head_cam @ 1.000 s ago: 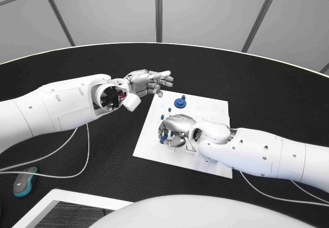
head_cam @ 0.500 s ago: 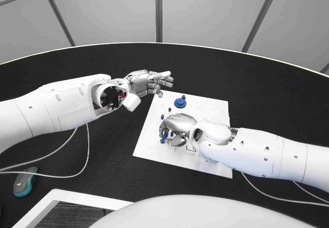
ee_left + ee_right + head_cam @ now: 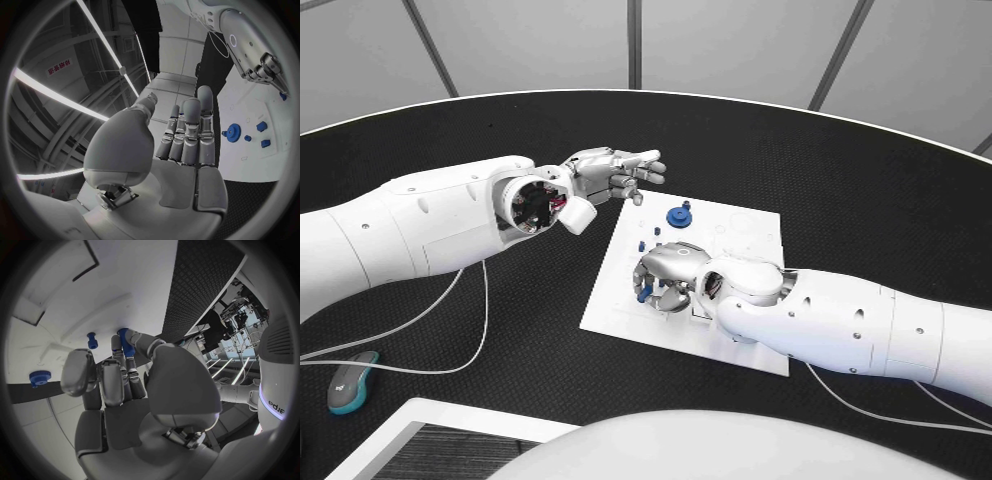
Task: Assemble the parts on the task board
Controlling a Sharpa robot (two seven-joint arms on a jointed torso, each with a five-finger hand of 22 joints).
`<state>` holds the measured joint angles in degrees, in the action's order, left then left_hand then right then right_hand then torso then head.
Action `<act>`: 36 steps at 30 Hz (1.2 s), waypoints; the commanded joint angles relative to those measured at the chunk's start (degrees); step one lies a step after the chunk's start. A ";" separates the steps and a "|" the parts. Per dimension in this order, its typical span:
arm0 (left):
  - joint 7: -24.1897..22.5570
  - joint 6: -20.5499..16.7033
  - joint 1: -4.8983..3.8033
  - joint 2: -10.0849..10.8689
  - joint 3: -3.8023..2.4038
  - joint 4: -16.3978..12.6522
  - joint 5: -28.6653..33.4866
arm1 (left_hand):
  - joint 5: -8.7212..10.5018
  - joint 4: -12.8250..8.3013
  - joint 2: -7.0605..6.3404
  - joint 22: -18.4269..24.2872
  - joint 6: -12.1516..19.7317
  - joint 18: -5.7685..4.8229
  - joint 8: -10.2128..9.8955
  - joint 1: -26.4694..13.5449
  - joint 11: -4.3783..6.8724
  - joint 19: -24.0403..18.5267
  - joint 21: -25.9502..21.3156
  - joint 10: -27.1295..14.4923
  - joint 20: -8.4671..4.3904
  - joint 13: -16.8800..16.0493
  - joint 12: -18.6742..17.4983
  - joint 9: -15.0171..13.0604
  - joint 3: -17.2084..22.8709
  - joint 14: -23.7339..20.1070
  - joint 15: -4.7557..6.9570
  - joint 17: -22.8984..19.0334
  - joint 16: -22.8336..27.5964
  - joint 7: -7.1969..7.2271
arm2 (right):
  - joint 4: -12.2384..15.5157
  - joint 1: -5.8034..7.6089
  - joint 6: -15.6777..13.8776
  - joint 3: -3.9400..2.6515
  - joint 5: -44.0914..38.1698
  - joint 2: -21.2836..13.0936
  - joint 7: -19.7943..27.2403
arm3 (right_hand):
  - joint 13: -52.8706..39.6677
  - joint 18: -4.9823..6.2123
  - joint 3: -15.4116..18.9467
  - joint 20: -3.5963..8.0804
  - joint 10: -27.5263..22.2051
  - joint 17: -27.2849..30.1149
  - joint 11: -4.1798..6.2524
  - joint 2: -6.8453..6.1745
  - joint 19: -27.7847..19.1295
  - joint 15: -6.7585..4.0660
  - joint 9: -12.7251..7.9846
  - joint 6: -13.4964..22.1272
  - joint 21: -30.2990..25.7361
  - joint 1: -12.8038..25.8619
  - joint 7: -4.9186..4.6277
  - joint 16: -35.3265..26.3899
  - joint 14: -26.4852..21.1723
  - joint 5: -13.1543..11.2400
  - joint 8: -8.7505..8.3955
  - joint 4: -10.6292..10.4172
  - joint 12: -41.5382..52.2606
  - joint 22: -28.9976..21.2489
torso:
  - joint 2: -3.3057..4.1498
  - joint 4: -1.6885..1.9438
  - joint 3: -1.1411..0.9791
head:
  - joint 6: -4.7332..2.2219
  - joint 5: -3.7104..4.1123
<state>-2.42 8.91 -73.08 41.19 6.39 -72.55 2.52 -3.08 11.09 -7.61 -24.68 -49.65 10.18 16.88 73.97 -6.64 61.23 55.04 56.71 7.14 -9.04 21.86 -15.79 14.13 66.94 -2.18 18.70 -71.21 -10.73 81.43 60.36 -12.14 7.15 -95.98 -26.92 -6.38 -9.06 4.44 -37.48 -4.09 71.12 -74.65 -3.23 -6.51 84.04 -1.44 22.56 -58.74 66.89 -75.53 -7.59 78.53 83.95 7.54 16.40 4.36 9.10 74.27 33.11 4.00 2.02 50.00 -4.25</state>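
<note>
Blue peg [image 3: 125, 342] pinched upright in right hand [image 3: 672, 272] over task board [image 3: 625, 290], left hand [image 3: 606, 172] spread, holding nothing.

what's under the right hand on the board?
The right hand hovers over the task board, its fingers pinching a small blue part. A blue peg stands beside it. The board beneath the palm is covered.

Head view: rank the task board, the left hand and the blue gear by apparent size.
1. task board, clearly largest.
2. left hand; it hangs above the table, nearer the camera, so it may look bigger than it is.
3. blue gear, smallest.
</note>
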 commanded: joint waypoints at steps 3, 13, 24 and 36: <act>0.06 0.06 0.00 -0.01 0.00 0.01 0.00 | 0.25 -0.04 0.29 0.07 0.34 0.39 0.18 0.07 -0.13 0.17 -0.38 -0.38 0.25 -0.09 0.29 0.01 -0.30 -0.41 -0.14 -0.05 -0.32 0.03 | 0.05 0.00 -0.47 0.00 -0.70 0.12 -0.47 | -0.06 0.39 0.17 0.11 0.45 0.03 -0.08 0.21 0.29 -0.01 0.18 -0.37 -0.17 0.30 -0.06 0.04 2.87 -0.32 0.42 0.00 -0.13 0.00 | 0.01 0.00 -0.01 | 0.00 -0.04; 0.20 0.22 0.00 -0.13 0.00 0.13 0.00 | 0.25 -0.04 0.29 0.07 0.34 0.39 0.18 0.07 -0.13 0.17 -0.38 -0.38 0.25 -0.09 0.29 0.01 -0.30 -0.41 -0.14 -0.05 -0.32 0.03 | 0.25 0.00 -1.61 0.01 -1.02 0.33 -0.26 | -0.11 0.43 0.54 0.05 -0.02 0.18 -0.20 -0.12 0.20 0.07 0.21 0.16 -0.43 0.68 -0.17 -0.06 2.83 -0.57 0.16 0.05 -0.64 -0.12 | 0.02 -0.01 -0.06 | 0.00 0.03; 0.29 0.23 0.00 -0.21 0.00 0.24 0.00 | 0.25 0.09 0.35 0.08 0.36 0.39 0.19 0.08 -0.14 0.16 -0.40 -0.42 0.26 -0.09 0.31 0.02 -0.41 -0.44 -0.15 -0.06 -0.33 0.02 | -0.01 0.00 -1.83 0.01 -1.06 0.28 -0.03 | 1.13 0.56 1.19 -0.99 -5.83 0.56 -2.01 -1.67 -0.26 1.50 -0.19 2.41 -1.77 2.52 -1.30 -0.22 2.68 0.10 -1.27 -0.43 -4.17 -0.83 | 0.00 -0.03 -0.06 | 0.00 0.03; 0.36 0.18 0.00 -0.26 0.00 0.38 0.00 | 0.25 0.14 0.38 0.09 0.38 0.39 0.19 0.09 -0.14 0.15 -0.41 -0.45 0.27 -0.09 0.32 0.02 -0.47 -0.46 -0.16 -0.07 -0.33 0.01 | -0.21 0.00 -1.41 0.02 -1.06 0.29 0.28 | 2.48 1.12 1.14 -1.84 -9.54 1.63 -3.01 -3.01 -1.09 2.33 -0.81 4.32 -4.69 3.53 -2.05 -0.93 2.30 0.11 -2.78 -0.65 -5.32 -2.68 | -0.02 0.01 -0.03 | 0.00 0.11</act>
<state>-2.06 9.10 -73.08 40.93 6.39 -72.19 2.52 -3.08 11.23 -7.61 -24.64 -49.66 10.18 16.88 73.97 -6.64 61.23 54.81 56.71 7.14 -9.09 21.86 -15.79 14.00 66.74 -2.38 18.72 -71.21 -10.73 81.23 60.36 -13.56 7.16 -97.04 -26.64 -6.15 -6.63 4.44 -36.54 -5.64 61.98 -73.06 -6.18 -8.99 82.91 0.59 21.84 -54.94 62.55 -71.83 -9.71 77.87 83.97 7.50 13.93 3.86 3.98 71.64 33.11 3.99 1.98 50.00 -4.12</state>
